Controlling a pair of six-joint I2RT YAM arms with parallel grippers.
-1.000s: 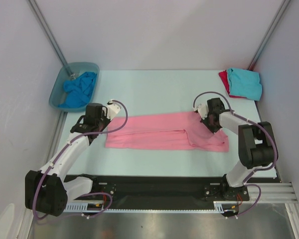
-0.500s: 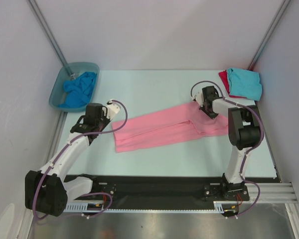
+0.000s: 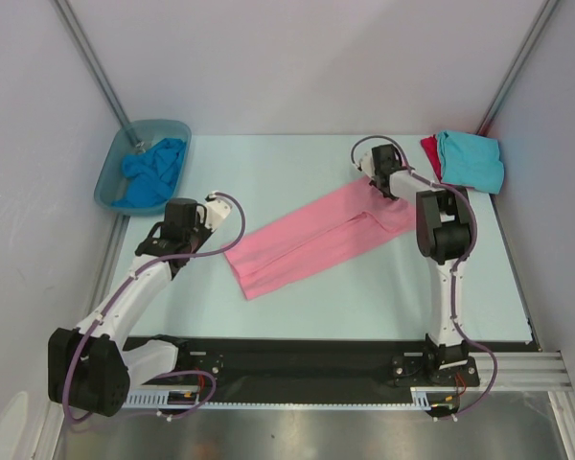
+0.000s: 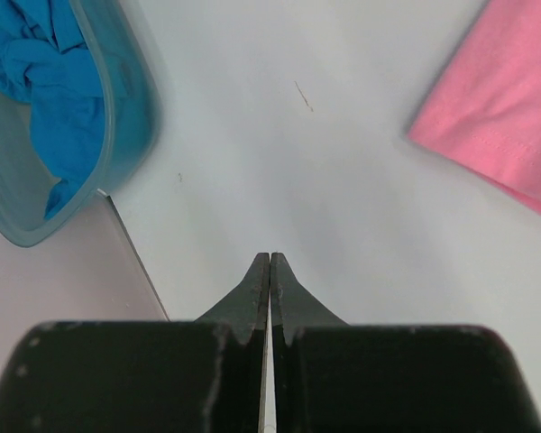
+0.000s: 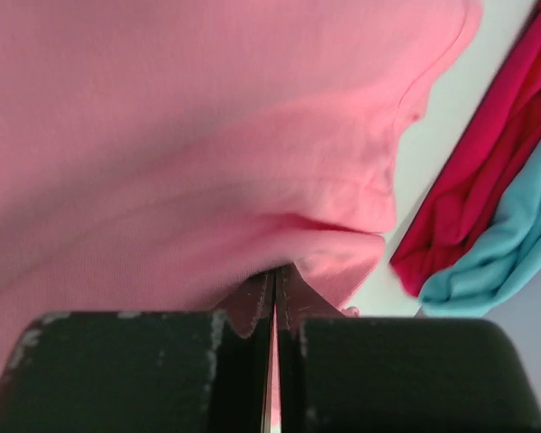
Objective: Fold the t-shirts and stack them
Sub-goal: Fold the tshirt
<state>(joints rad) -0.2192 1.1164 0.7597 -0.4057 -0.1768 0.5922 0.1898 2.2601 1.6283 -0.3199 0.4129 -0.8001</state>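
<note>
Pinching pink tee (image 5: 162,135) hem in my right end effector (image 5: 273,275); red tee (image 5: 469,198), turquoise tee (image 5: 514,244) just right of it. Advice: pull low, slow, keep folds flat. Left end effector (image 4: 270,262) pressed together, empty.

High rear overview; two close wrist views, pink t-shirt (image 3: 311,241) shared.

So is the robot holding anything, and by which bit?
The right pincer pinches the pink t-shirt by its far right end. The left pincer is shut, holding nothing.
</note>
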